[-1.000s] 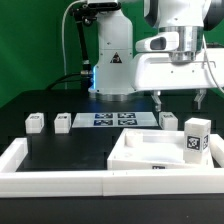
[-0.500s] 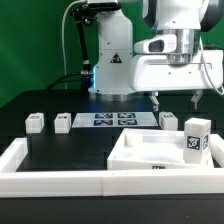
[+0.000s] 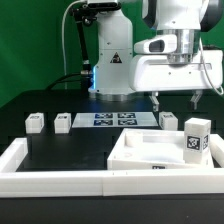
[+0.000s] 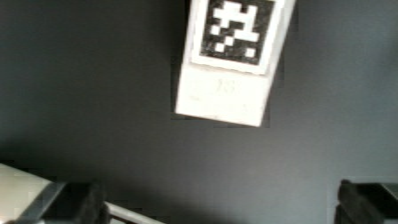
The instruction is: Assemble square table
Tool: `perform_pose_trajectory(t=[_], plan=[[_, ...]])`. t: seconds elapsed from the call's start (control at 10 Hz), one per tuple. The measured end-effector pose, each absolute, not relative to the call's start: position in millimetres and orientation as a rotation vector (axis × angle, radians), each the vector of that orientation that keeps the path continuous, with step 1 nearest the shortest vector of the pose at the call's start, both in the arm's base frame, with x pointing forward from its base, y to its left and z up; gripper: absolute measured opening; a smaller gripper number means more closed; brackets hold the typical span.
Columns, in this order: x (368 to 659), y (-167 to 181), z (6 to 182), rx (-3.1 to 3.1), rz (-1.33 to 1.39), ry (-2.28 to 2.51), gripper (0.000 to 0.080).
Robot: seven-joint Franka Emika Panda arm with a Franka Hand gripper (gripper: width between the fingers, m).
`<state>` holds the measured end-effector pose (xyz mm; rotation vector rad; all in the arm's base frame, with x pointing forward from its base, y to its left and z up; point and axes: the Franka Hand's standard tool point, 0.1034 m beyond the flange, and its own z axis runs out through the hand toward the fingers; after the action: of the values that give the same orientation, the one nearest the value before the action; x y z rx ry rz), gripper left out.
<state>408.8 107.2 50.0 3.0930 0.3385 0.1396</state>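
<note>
1. Black and matte, the tabletop [image 3: 70,148] spreads under everything. Long smooth white rim bars [image 3: 50,185] edge its front.
2. The robot arm [image 3: 172,40] is rounded glossy white casing at the exterior view's upper right.
3. The square table top [image 3: 135,150], a flat white plastic slab with a raised lip, lies at the exterior view's front right, tucked into the rim corner.
4. The marker board [image 3: 108,120] is a thin flat white sheet printed with checkered tags, lying mid-tabletop.
5. The claw [image 3: 177,101] hangs above the tabletop behind the slab, its dark fingers [image 3: 157,100] spread wide and holding nothing.
6. The chunky legs are white blocks:
   - One upright leg [image 3: 196,138] stands at the slab's right side (tag facing the camera).
   - A near leg [image 3: 168,120] sits just right of the marker board.
   - Two left legs [image 3: 36,122] [image 3: 62,122] sit to the board's left.
7. In the wrist view, a rectangular tagged leg [image 4: 231,70] lies on the dark surface, clear of the fingertips [image 4: 68,205].
</note>
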Motion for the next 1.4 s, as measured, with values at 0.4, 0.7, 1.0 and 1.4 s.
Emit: perform_pose_trajectory(t=[0.4,0.7,1.0,1.4], plan=[[406,108,48.4,3.08,0.08,0.45,0.0648],[398,114,46.9,3.087,-0.181,0.436,0.0648],[396,114,47.0,3.046,-0.529,0.366,0.0648],[393,98,40.9,2.945,-0.868,0.318,0.0648]])
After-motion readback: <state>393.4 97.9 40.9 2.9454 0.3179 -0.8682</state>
